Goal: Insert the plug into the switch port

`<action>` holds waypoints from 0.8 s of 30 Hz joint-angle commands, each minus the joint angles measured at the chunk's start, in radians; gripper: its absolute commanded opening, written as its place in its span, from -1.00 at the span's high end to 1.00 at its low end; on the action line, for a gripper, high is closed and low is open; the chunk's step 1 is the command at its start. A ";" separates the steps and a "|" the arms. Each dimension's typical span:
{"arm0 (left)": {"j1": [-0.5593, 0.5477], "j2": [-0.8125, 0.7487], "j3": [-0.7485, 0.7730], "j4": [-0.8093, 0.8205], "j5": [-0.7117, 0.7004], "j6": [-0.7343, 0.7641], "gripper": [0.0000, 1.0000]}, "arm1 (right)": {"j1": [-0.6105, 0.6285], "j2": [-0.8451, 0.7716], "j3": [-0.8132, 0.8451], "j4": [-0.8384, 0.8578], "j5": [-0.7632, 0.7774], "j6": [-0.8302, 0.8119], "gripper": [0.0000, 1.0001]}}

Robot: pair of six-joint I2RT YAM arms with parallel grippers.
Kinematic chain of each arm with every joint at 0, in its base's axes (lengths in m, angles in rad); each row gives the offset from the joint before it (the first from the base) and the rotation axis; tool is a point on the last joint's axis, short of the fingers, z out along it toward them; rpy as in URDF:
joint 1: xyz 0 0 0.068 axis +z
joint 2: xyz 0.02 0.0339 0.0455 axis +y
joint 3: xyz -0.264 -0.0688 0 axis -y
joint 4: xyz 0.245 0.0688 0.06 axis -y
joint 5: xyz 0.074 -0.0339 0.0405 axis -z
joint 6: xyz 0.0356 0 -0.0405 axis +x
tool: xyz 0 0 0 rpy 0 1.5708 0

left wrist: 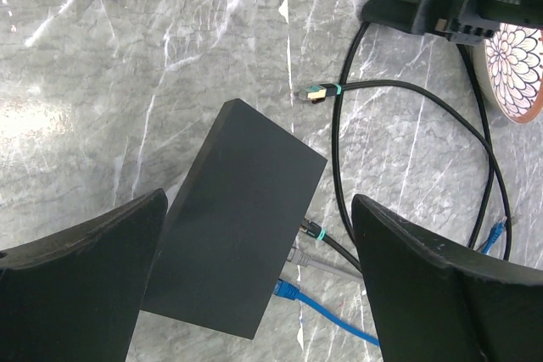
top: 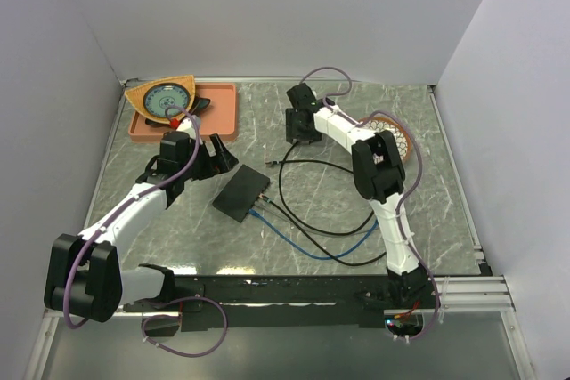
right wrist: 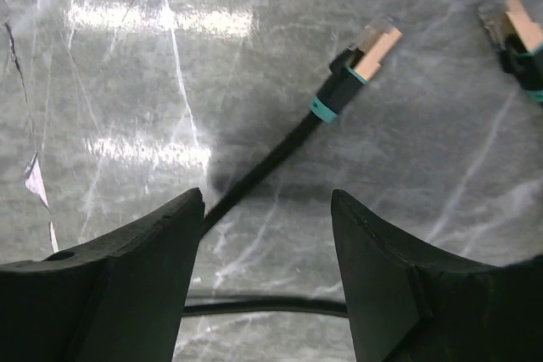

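Observation:
The flat black switch box [top: 241,194] lies on the marble table, also in the left wrist view [left wrist: 233,235]. Its port edge [left wrist: 297,247] holds a black, a grey and a blue cable. A loose black plug with a teal band [right wrist: 365,57] lies on the table, also seen in the left wrist view [left wrist: 316,91] and from the top [top: 270,164]. A second loose plug [right wrist: 517,36] lies at the frame's right edge. My left gripper [left wrist: 259,201] is open and empty above the box [top: 216,156]. My right gripper [right wrist: 267,197] is open and empty just short of the loose plug [top: 300,133].
An orange tray [top: 218,117] with a patterned plate stands at the back left. A round patterned bowl [top: 401,138] lies right of the right arm. Black and blue cables [top: 307,242] loop over the table in front of the box.

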 commanded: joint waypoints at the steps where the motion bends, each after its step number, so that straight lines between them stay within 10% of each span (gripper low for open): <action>1: 0.002 -0.014 -0.009 0.055 0.033 -0.027 -0.93 | -0.003 0.049 0.109 -0.041 -0.003 0.037 -0.38; 8: 0.002 -0.002 -0.008 0.057 0.047 -0.035 -0.92 | -0.003 0.138 0.241 -0.133 -0.014 0.018 -0.10; 19: 0.002 0.003 -0.002 0.057 0.050 -0.032 -0.92 | -0.024 0.118 0.180 -0.088 -0.126 0.003 1.00; 24: 0.002 -0.003 0.001 0.057 0.047 -0.029 -0.93 | -0.047 0.037 0.169 -0.039 -0.163 -0.025 1.00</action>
